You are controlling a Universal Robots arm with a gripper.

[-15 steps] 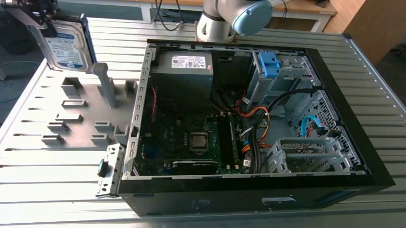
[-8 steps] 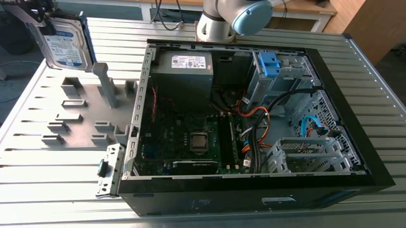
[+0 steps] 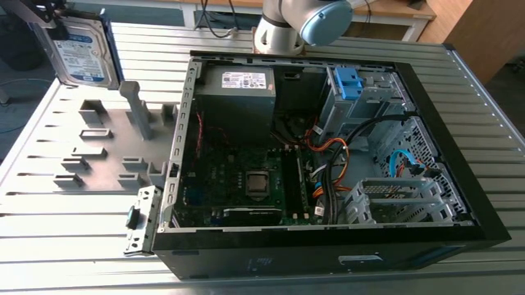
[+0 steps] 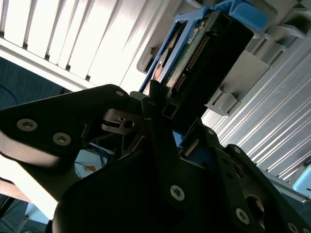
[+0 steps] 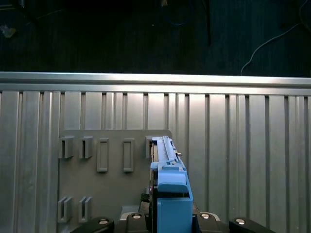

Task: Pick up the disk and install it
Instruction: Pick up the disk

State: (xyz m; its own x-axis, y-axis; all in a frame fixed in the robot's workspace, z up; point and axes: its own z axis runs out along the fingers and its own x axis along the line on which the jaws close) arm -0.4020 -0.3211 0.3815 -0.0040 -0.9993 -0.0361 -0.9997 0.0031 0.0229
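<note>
Well apart from the open computer case [image 3: 287, 261], off its side toward the exterior view's left, the disk [image 3: 82, 52] stands on edge in the grasp of the gripper [image 4: 167, 109], whose fingers [image 4: 151, 97] are clamped on one short end of it. Below the disk, just beside the case, lies a grey fixture plate [image 3: 107, 147] studded with slotted holders. Whether the disk's lower edge is wholly clear of its holder is hard to tell from these angles, though it looks lifted free.

By the look of it, the disk will handle as a stiff, dense slab: heavy for its bulk, smooth on its metal faces and so liable to slip, and unforgiving of knocks. The safest hold is judged to be across the metal body near one end. The thin plastic frame could flex under a grip there, and the exposed connector [image 4: 192, 58] seen in the second wrist view could be damaged.

The disk is a flat, rectangular, silver-grey drive. A white-and-blue label covers the broad face turned toward the exterior view, and a bright blue plastic carrier [image 5: 171, 194] frames it. Inside the case, at the corner far from the disk, a silver drive cage [image 3: 365, 101] carries a narrower blue latch [image 3: 347, 83], which is a separate part.
</note>
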